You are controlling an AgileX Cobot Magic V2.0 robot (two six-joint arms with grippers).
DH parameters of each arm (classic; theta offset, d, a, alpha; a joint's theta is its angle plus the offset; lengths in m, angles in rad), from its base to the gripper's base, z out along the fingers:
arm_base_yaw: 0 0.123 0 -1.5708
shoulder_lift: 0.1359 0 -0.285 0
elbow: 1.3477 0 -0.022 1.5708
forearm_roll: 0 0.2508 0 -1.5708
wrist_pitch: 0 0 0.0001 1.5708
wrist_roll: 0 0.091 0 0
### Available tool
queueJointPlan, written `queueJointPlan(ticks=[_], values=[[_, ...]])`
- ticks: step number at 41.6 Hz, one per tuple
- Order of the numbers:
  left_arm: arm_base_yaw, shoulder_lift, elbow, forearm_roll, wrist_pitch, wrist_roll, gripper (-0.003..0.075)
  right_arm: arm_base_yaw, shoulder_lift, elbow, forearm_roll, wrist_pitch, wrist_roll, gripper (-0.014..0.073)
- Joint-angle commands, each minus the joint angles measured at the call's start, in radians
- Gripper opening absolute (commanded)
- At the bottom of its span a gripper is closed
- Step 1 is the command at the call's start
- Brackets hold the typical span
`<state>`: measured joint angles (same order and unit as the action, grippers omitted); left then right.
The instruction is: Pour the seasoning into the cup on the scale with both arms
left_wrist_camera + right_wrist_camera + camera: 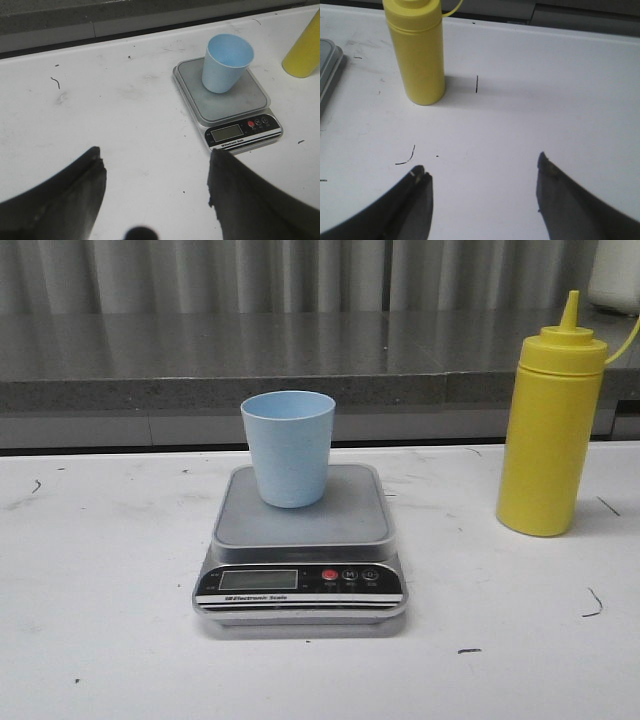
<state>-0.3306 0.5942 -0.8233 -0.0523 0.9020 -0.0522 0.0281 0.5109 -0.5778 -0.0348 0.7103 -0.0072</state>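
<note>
Seasoning (418, 55): I am seeing a tall yellow squeeze bottle with a pointed nozzle cap and thin tether, standing upright ahead of my right gripper (482, 200), well apart from it.
Cup (225, 62): pale blue, tapered, matte, sitting upright on the scale's (227, 102) steel platform, ahead of my left gripper (157, 192).
Left jaws: I am holding them spread wide, gripping nothing.
Right jaws: I am holding them spread wide too, over the bare white table (545, 90).

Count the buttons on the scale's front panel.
3, in a row right of the display on the scale: red button, then two dark buttons.
</note>
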Motion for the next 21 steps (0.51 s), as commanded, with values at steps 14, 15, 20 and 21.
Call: queueJointPlan(ticks=[14,15,20,21], values=[[0.001,0.003,-0.027,-0.01,-0.066,-0.009,0.044,0.075,0.149,-0.137,0.035,-0.05,-0.025,0.0542],[0.001,0.003,-0.027,-0.01,-0.066,-0.009,0.044,0.086,0.17,-0.143,0.035,-0.048,-0.027,0.056],[0.001,0.003,-0.027,-0.01,-0.066,-0.009,0.044,0.143,0.255,-0.171,0.04,-0.038,-0.03,0.0601],[0.001,0.003,-0.027,-0.01,-0.066,-0.009,0.044,0.153,0.273,-0.173,0.04,-0.04,-0.03,0.0601]])
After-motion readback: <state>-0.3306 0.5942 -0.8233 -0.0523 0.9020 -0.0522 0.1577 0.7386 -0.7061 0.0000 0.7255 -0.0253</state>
